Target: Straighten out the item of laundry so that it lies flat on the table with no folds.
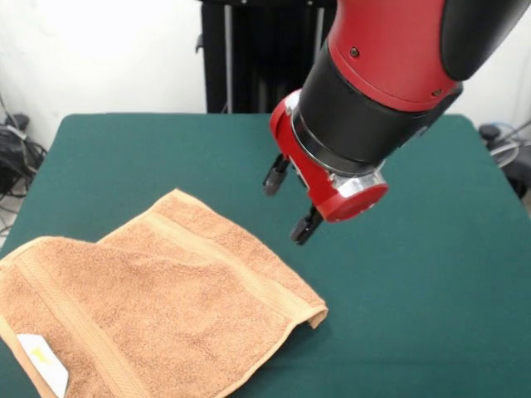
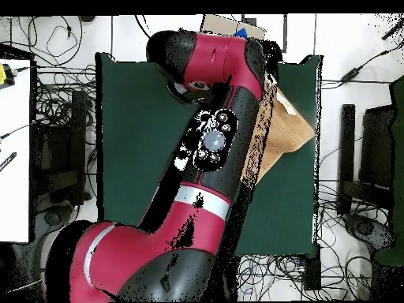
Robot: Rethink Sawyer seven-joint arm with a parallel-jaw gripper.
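From my front cam the peach-orange towel [image 1: 158,307] sits at the near left of the green table [image 1: 415,290], spilling past the near edge of the shot. It's not flat: one layer is folded over another, and the white tag [image 1: 43,361] shows at the near-left corner. The claw [image 1: 289,206] hangs above bare felt just right of the towel's far corner, fingers [image 1: 272,178] apart, holding nothing. Overhead, the arm [image 2: 213,150] hides most of the towel.

Bright, even light — soft shadows, no glare.
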